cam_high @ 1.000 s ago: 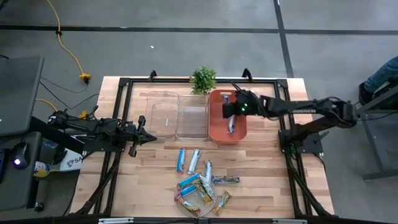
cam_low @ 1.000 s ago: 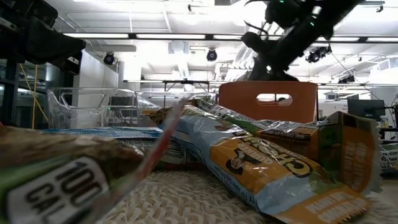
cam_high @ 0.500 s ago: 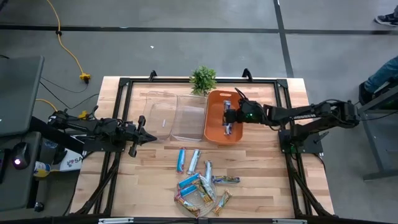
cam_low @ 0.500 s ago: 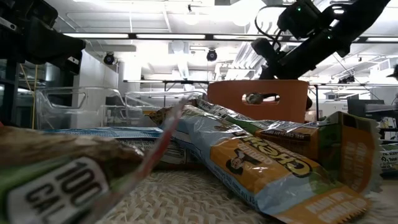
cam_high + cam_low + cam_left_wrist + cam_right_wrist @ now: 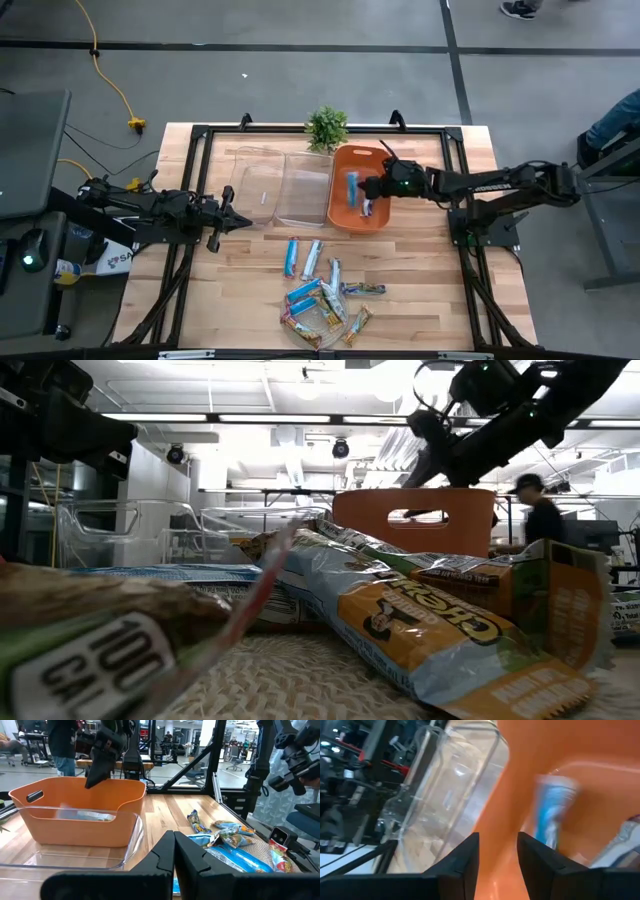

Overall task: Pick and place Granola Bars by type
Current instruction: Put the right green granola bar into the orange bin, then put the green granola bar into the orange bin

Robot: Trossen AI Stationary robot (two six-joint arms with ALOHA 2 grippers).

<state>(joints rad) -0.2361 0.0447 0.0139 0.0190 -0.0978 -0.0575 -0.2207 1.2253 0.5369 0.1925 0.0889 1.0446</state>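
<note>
The orange bin (image 5: 340, 212) stands at the table's far middle, and its left rim overlaps a clear bin (image 5: 305, 195). A blue bar (image 5: 352, 187) lies inside it beside a silver-white bar (image 5: 368, 207). My right gripper (image 5: 370, 191) hovers open over the bin's inside, just above its rim in the low view (image 5: 428, 455). In the right wrist view the blue bar (image 5: 552, 812) shows blurred beyond the open gripper (image 5: 498, 840). The other bars (image 5: 325, 300) lie on and around the round woven mat near the table's near edge. My left gripper (image 5: 240, 220) waits shut at the table's left.
A second clear bin (image 5: 262, 185) stands left of the first. A small green plant (image 5: 326, 128) sits at the far edge behind the bins. Loose bars (image 5: 291, 257) (image 5: 312, 258) lie between bins and mat. A person (image 5: 540, 510) stands in the room behind.
My right gripper has moved from the bin's far end toward the near edge and slightly left. The orange bin has slid left and turned a little, its left rim now over the clear bin. A blue bar now lies in the bin's left part.
</note>
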